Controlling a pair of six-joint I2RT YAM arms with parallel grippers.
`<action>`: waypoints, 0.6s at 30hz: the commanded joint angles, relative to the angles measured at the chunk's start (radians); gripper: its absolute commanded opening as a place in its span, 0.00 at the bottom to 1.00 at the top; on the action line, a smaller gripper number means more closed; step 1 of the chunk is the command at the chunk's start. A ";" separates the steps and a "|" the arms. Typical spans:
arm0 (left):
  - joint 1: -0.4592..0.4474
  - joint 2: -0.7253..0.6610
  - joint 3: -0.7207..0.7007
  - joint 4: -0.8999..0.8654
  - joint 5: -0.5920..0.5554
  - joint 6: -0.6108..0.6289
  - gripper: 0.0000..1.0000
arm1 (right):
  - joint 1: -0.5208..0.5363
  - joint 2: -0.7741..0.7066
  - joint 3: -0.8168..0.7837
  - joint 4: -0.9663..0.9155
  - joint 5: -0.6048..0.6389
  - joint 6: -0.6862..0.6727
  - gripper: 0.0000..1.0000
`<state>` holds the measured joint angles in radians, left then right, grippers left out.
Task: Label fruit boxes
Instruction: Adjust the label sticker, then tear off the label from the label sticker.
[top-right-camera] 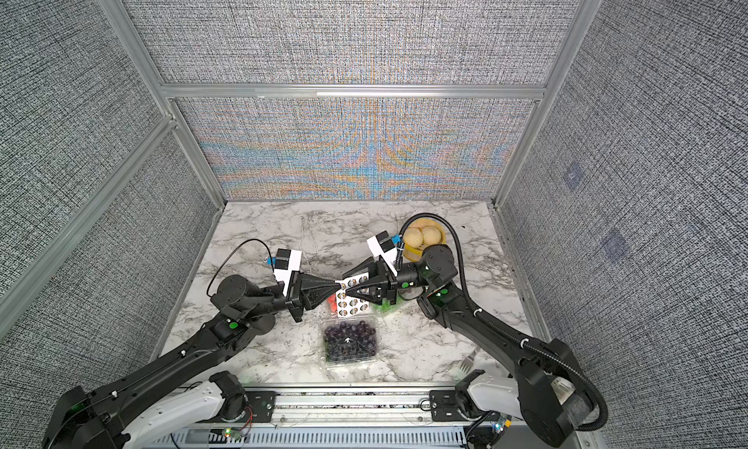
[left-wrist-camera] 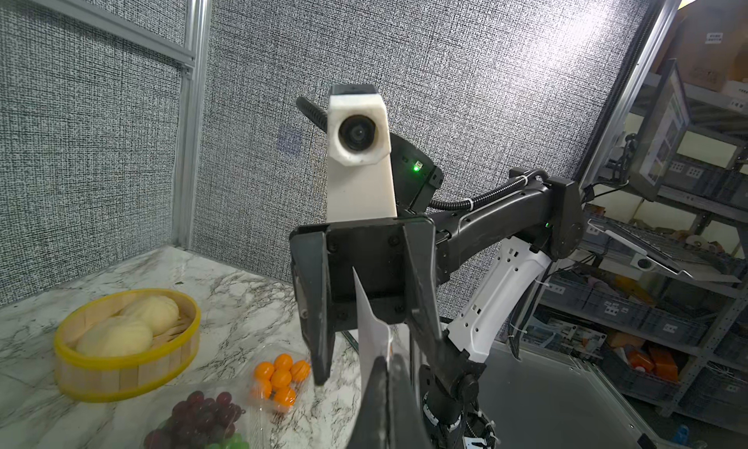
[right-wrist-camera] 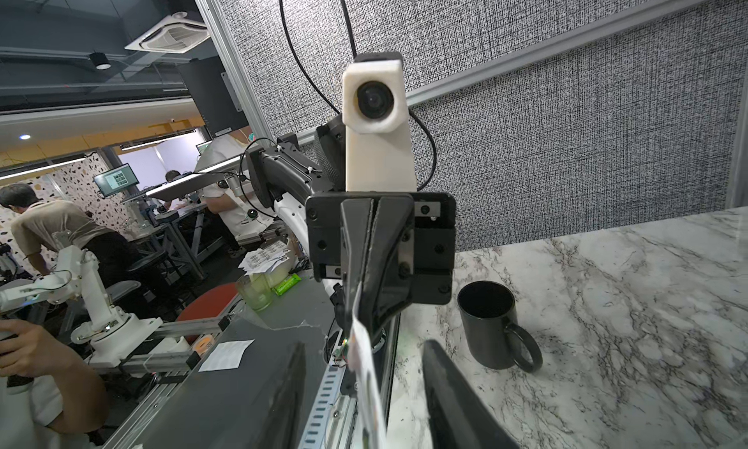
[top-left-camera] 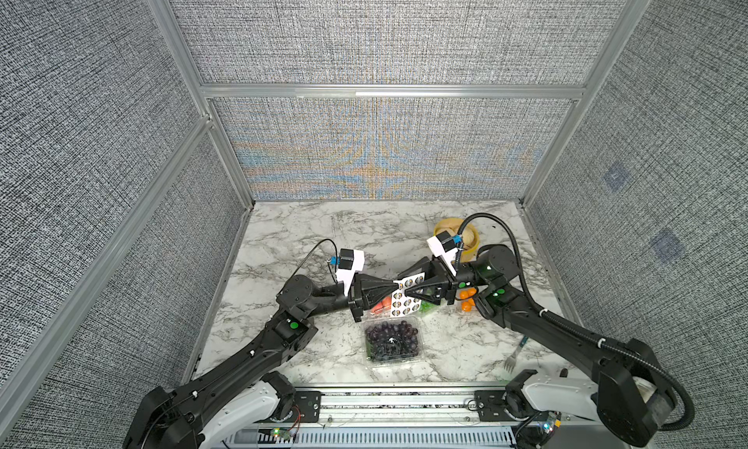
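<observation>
We judge labelling barely begun: left gripper [top-left-camera: 392, 286] pinches the sticker sheet [top-left-camera: 406, 295] shut, right gripper [right-wrist-camera: 364, 390] stands parted around it, dark-grape box [top-left-camera: 390, 339] apparently unlabelled.

No text can be read; the round stickers on the sheet [top-left-camera: 406, 296] show only blurred, illegible printed marks.

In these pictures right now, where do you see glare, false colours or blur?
In both top views, the back wall panel shows rainbow moiré bands and the frame edges bow. In the left wrist view, glare whitens the wall's upper corner and the sticker sheet is soft. In the right wrist view, the right end effector fingers are blurred; the black mug is sharp.
</observation>
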<state>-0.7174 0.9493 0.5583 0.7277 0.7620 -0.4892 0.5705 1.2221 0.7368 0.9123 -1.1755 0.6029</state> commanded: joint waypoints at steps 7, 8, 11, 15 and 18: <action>0.000 0.009 -0.005 0.108 0.103 -0.036 0.00 | -0.019 -0.003 0.007 -0.010 0.029 -0.017 0.50; 0.000 0.010 -0.005 0.108 0.106 -0.035 0.00 | -0.018 0.004 0.011 0.001 0.025 -0.008 0.50; 0.000 0.014 -0.005 0.106 0.111 -0.035 0.00 | -0.017 0.018 0.016 0.032 0.017 0.015 0.49; -0.001 0.021 0.000 0.108 0.099 -0.035 0.00 | 0.001 0.036 0.027 0.073 0.010 0.041 0.50; 0.000 0.021 0.002 0.106 0.099 -0.035 0.00 | 0.011 0.040 0.031 0.071 0.002 0.043 0.50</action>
<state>-0.7177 0.9703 0.5560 0.7986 0.8482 -0.5232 0.5739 1.2606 0.7597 0.9367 -1.1576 0.6304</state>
